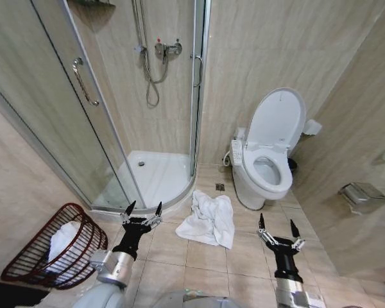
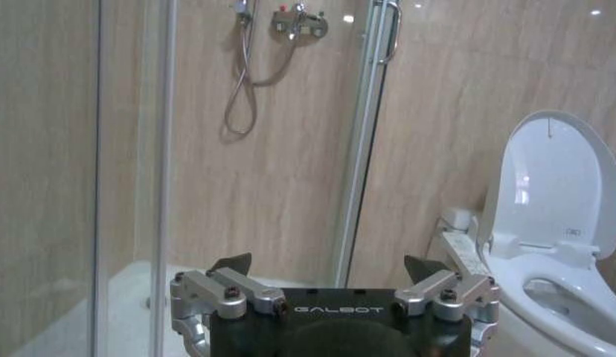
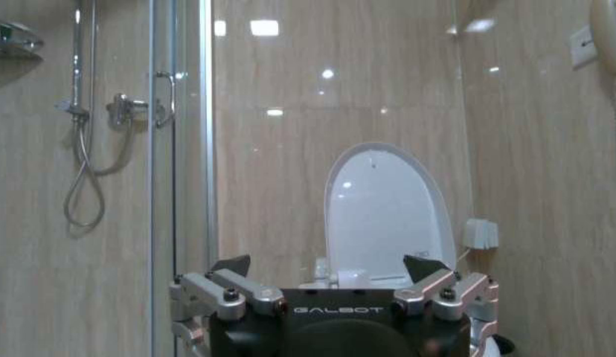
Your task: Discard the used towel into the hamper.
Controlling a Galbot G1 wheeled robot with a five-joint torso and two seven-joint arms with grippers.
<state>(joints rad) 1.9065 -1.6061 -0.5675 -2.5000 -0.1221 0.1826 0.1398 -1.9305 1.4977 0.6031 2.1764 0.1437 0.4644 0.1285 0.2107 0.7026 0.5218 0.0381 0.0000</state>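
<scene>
A white towel (image 1: 208,219) lay crumpled on the tiled floor (image 1: 244,256), between the curved rim of the shower tray (image 1: 155,174) and the base of the toilet (image 1: 263,173). Nothing was touching it. The hamper (image 1: 54,247), a dark reddish-brown openwork basket, stood upright against the wall at the floor's left edge, its mouth open upward, and something white showed inside it.

The left gripper (image 1: 143,210) hung above the floor just beside the shower tray's rim, between the hamper and the towel, its two dark fingers spread wide with nothing between them. In the left wrist view the left gripper (image 2: 328,269) pointed at the shower's glass door (image 2: 129,149) and the hose on the wall beyond. The right gripper (image 1: 277,226) hovered over the tiles in front of the toilet, to the right of the towel and clear of it, its fingers likewise wide apart and empty. In the right wrist view the right gripper (image 3: 328,269) faced the raised toilet lid (image 3: 387,208).
</scene>
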